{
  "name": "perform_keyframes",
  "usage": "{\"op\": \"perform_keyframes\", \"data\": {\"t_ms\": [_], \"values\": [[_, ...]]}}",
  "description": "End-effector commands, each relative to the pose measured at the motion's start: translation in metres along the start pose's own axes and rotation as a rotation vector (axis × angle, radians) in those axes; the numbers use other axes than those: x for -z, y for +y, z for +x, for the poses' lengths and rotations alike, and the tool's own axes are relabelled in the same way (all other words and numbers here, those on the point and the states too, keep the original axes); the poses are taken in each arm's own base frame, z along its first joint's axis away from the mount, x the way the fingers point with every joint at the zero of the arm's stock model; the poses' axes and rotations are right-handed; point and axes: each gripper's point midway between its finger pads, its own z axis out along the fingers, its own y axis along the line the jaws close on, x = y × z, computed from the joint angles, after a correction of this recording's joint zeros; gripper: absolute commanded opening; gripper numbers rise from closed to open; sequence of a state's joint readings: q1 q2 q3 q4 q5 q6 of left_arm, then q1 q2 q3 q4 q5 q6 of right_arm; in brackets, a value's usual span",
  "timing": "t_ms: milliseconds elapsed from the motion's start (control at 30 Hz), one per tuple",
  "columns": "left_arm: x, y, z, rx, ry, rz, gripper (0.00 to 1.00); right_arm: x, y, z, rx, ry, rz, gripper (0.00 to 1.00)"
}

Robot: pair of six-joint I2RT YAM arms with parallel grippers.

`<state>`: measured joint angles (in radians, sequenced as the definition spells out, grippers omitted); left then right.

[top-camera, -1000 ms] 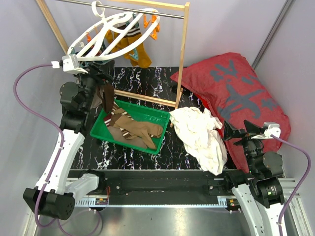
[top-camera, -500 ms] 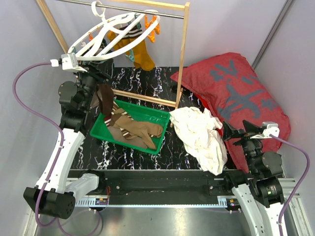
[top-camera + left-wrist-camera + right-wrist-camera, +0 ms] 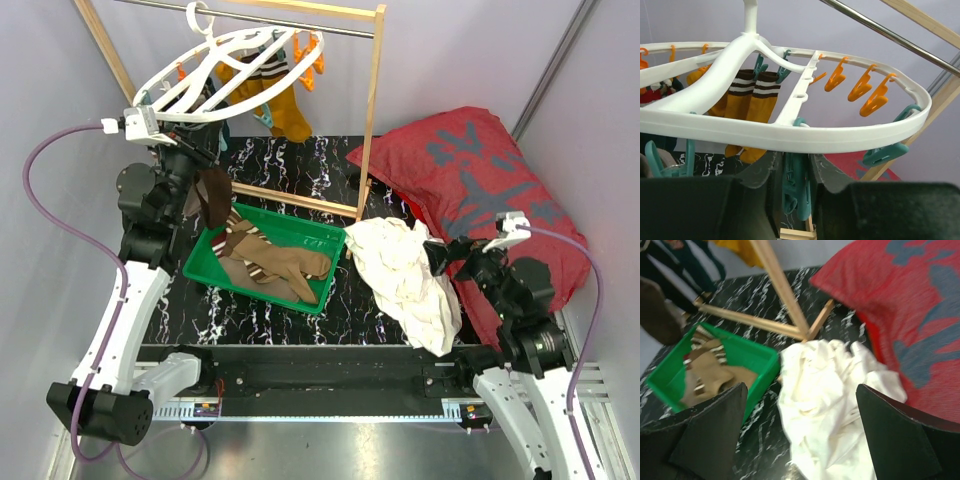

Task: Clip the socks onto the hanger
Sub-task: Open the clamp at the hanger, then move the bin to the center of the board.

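The white hanger (image 3: 200,75) hangs from the metal rod, and two mustard-yellow socks (image 3: 285,105) are clipped to its far side. My left gripper (image 3: 185,130) reaches up under the near rim (image 3: 790,135). Its jaws are pressed onto a teal clip (image 3: 796,195). A dark brown sock (image 3: 213,195) dangles beside the left arm, its top end hidden. More brown and tan striped socks (image 3: 280,262) lie in the green basket (image 3: 330,240). My right gripper (image 3: 440,255) is open and empty, hovering over the white cloth (image 3: 830,390).
The wooden rack (image 3: 372,110) with its metal rod (image 3: 260,20) stands at the back. A big red cushion (image 3: 480,180) fills the right side. Orange clips (image 3: 860,90) line the hanger's far rim. The crumpled white cloth (image 3: 405,265) lies between basket and cushion.
The left jaws have closed onto the teal clip, and the hanger has shifted slightly. The right arm has swung left from over the cushion to above the white cloth, jaws still wide.
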<state>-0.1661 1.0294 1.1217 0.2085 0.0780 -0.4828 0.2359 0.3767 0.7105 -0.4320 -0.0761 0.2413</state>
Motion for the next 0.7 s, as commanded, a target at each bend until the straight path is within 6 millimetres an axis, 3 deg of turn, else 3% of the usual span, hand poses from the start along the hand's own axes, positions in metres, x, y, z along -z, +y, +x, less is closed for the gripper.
{"op": "perform_keyframes", "data": {"t_ms": [0, 100, 200, 400, 533, 667], "values": [[0.002, -0.004, -0.023, -0.069, -0.039, -0.005, 0.08, -0.005, 0.040, 0.002, -0.145, 0.113, -0.164, 1.00], [0.002, -0.001, -0.019, -0.084, -0.030, -0.013, 0.00, -0.011, 0.048, 0.004, -0.196, 0.155, -0.196, 1.00], [0.000, 0.005, -0.011, -0.084, -0.010, -0.031, 0.00, -0.019, 0.057, 0.010, -0.244, 0.191, -0.242, 1.00], [0.005, 0.017, -0.004, -0.110, -0.005, -0.074, 0.00, -0.038, 0.071, 0.043, -0.393, 0.274, -0.345, 1.00], [0.013, 0.016, -0.001, -0.140, -0.001, -0.071, 0.00, -0.041, 0.068, 0.066, -0.417, 0.308, -0.354, 1.00], [0.019, 0.019, -0.002, -0.165, -0.008, -0.099, 0.00, -0.039, 0.072, 0.057, -0.407, 0.294, -0.377, 1.00]]}}
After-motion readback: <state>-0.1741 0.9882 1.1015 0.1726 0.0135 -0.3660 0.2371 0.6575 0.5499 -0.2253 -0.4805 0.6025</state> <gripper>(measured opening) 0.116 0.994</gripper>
